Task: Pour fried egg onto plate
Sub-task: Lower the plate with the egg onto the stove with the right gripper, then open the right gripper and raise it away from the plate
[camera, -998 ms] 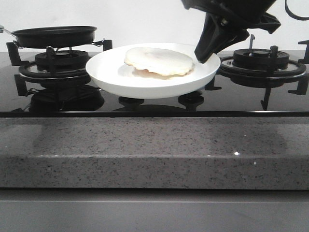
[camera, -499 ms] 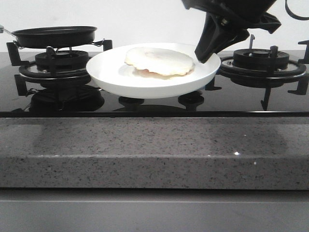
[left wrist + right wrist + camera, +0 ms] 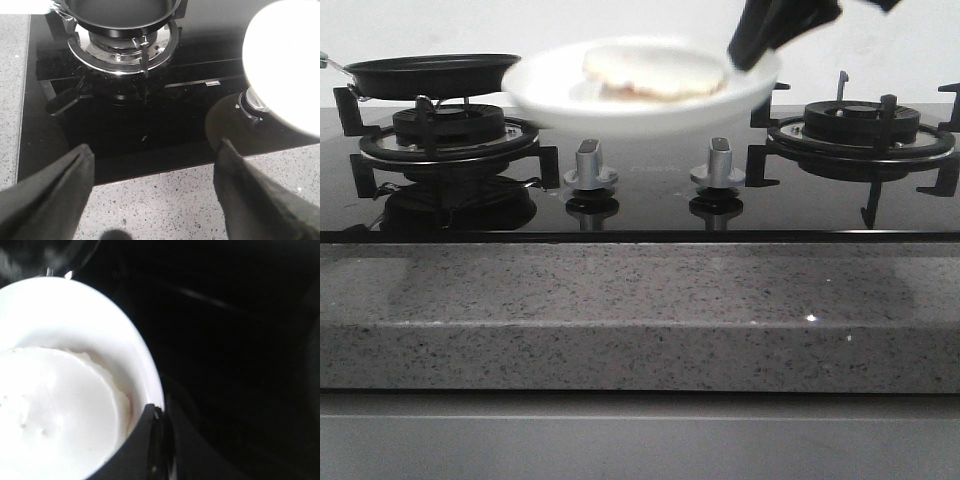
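While plated, fried egg [image 3: 654, 71] cream-white, wavy-edged

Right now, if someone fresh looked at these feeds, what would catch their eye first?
First, the white plate held in the air above the two stove knobs, with the fried egg lying on it. The right gripper clamps the plate's rim on the right side. Next, the black pan sitting on the left burner, and the left gripper open over the counter edge, holding nothing.
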Action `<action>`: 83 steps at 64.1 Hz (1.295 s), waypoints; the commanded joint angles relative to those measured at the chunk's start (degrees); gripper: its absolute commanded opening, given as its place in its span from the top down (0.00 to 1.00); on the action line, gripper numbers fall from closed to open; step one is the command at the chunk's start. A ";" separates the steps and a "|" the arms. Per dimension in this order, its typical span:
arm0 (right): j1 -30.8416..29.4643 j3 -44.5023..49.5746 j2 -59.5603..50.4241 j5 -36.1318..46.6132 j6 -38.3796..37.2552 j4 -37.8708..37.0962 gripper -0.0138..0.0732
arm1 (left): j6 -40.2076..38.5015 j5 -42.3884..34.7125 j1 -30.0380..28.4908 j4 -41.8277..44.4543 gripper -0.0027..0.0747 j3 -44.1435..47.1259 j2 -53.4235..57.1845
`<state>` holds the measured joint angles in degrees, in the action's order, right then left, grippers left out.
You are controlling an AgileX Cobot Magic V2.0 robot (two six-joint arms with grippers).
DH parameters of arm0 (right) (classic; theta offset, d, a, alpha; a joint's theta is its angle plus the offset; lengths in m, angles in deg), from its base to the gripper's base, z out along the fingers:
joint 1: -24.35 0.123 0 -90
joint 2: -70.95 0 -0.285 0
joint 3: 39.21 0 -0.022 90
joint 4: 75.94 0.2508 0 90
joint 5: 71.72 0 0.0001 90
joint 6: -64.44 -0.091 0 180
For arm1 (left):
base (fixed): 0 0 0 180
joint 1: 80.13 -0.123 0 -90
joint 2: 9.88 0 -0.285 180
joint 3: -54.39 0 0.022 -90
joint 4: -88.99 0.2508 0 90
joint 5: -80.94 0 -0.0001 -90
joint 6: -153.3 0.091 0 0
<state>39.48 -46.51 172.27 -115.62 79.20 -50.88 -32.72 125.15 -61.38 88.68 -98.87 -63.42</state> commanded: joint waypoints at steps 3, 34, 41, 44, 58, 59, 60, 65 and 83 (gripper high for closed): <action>-3.11 -9.16 1.24 -0.53 0.41 1.79 0.92 | -0.60 -4.40 0.50 -0.47 0.33 -1.52 0.37; -4.34 -25.49 17.39 -3.65 0.41 5.47 0.92 | -0.60 -6.58 0.50 -0.47 0.33 -1.52 0.37; -4.34 -25.49 19.01 -3.15 0.41 5.47 0.92 | -0.60 -6.70 0.50 -0.47 0.33 -1.52 0.37; -4.34 -25.49 19.77 -2.63 0.41 5.42 0.92 | -0.60 -6.70 0.50 -0.47 0.33 -1.52 0.37; -4.34 -25.49 22.00 -1.34 0.37 5.42 0.92 | -0.60 -6.70 0.50 -0.47 0.33 -1.52 0.37; -4.34 -25.49 22.15 -1.35 0.37 5.42 0.92 | -0.60 -6.70 0.50 -0.47 0.33 -1.52 0.37; -4.34 -25.49 22.21 -1.35 0.37 5.42 0.91 | -0.60 -6.70 0.50 -0.47 0.33 -1.52 0.37; -4.34 -25.49 22.21 -1.47 0.22 5.36 0.88 | -0.60 -6.70 0.50 -0.47 0.33 -1.52 0.37; -5.20 -25.84 22.08 -2.09 0.22 5.29 0.44 | -0.60 -6.70 0.50 -0.47 0.33 -1.52 0.37</action>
<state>35.02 -69.96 198.11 -119.93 79.20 -47.56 -32.80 122.65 -61.38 88.68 -98.87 -63.42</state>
